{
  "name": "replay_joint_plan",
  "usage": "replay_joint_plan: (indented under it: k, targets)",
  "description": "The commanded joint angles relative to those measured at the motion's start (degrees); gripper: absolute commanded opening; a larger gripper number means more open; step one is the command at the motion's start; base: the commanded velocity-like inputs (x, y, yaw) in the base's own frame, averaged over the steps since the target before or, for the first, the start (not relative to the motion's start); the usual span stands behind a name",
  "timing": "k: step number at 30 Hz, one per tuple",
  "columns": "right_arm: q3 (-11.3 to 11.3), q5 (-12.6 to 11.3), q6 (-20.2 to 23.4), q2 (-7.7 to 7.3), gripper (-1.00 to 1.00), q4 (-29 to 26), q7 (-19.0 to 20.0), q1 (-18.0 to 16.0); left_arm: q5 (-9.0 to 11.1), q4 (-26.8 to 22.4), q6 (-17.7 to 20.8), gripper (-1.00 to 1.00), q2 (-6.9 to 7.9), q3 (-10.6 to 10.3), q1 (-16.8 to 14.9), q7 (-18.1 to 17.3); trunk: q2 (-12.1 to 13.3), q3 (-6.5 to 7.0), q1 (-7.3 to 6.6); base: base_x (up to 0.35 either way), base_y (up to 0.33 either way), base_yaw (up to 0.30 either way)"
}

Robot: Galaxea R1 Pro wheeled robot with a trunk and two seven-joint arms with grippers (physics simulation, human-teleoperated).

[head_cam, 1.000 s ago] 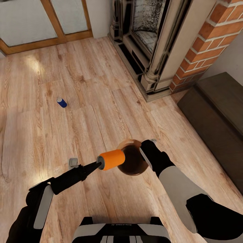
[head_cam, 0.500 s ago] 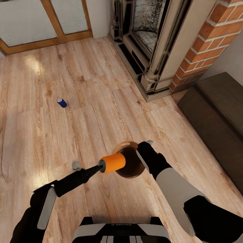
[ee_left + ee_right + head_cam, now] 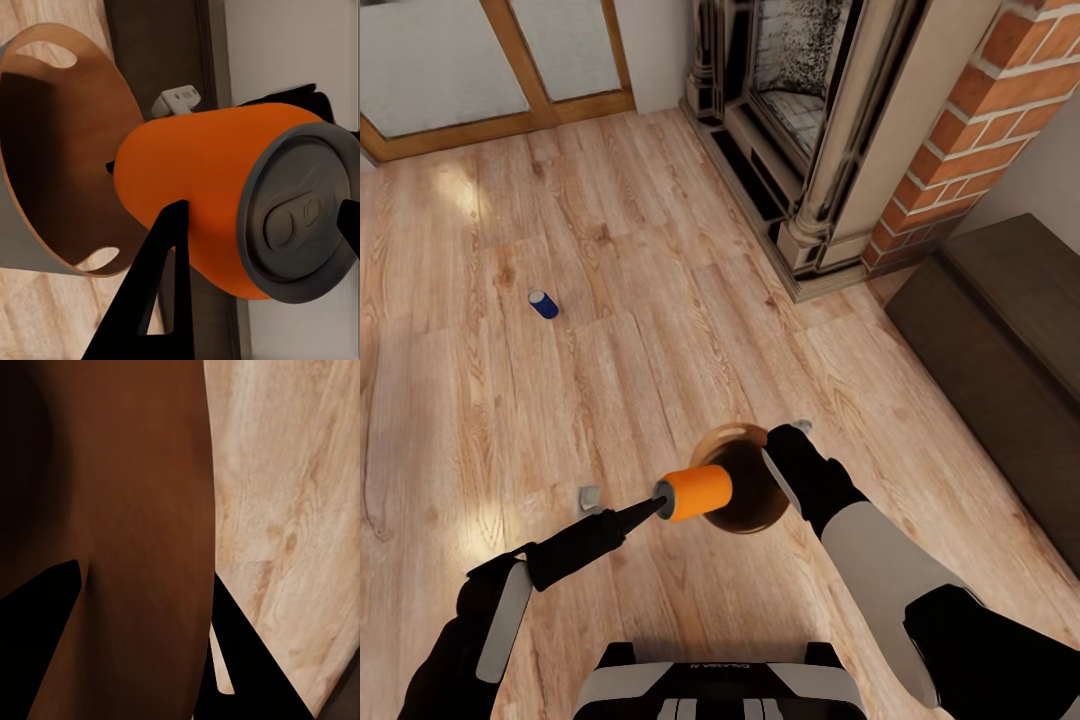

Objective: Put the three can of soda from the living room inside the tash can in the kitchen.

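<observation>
An orange can of soda (image 3: 698,492) lies sideways in my left gripper (image 3: 666,493), which is shut on it. In the left wrist view the orange can (image 3: 202,195) sits between the black fingers (image 3: 161,255), silver top toward the camera, its far end at the mouth of the tash can (image 3: 67,150). The tash can (image 3: 750,495), copper-brown inside, hangs above the floor, held by my right gripper (image 3: 775,468), shut on its rim. Its brown wall (image 3: 127,495) sits between the right fingers (image 3: 37,607). A dark blue can (image 3: 543,303) stands on the wood floor at the far left.
A brick fireplace (image 3: 920,150) with a dark hearth surround stands at the back right. A dark low cabinet (image 3: 1010,340) runs along the right. Wood-framed glass doors (image 3: 490,70) close off the back left. Wood-plank floor (image 3: 660,330) lies between them.
My left gripper has carried the orange can slightly right and nearer, over the bin's mouth. The bin has shifted a little left toward it. The blue can has not moved.
</observation>
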Motion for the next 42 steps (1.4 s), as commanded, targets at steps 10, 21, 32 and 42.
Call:
replay_joint_plan:
  k: [10, 21, 32, 42]
  targets:
    - [0.0, -0.8, 0.0, 0.02, -1.00, 0.0, 0.1, 0.6, 0.1, 2.7, 0.0, -1.00, 0.12, 0.3, 0.0, -0.3, 0.0, 0.00, 0.00, 0.000, 0.000, 0.000]
    - [1.2, -0.8, 0.0, 0.02, -1.00, -0.1, 0.1, 1.0, 0.1, 4.8, -0.1, -1.00, 0.12, 0.3, -0.1, -0.3, 0.0, 0.00, 0.00, 0.000, 0.000, 0.000]
    - [2.0, -0.9, 0.0, 0.02, -1.00, -0.1, 0.2, 1.3, 0.4, 2.9, 0.6, -1.00, -0.05, 0.2, -0.5, 0.0, 0.0, 0.00, 0.00, 0.000, 0.000, 0.000]
    - [2.4, -0.9, 0.0, 0.02, -1.00, -0.1, 0.4, 1.8, 0.2, 2.5, 0.9, -1.00, -0.44, 0.0, -1.0, 0.4, 0.0, 0.00, 0.00, 0.000, 0.000, 0.000]
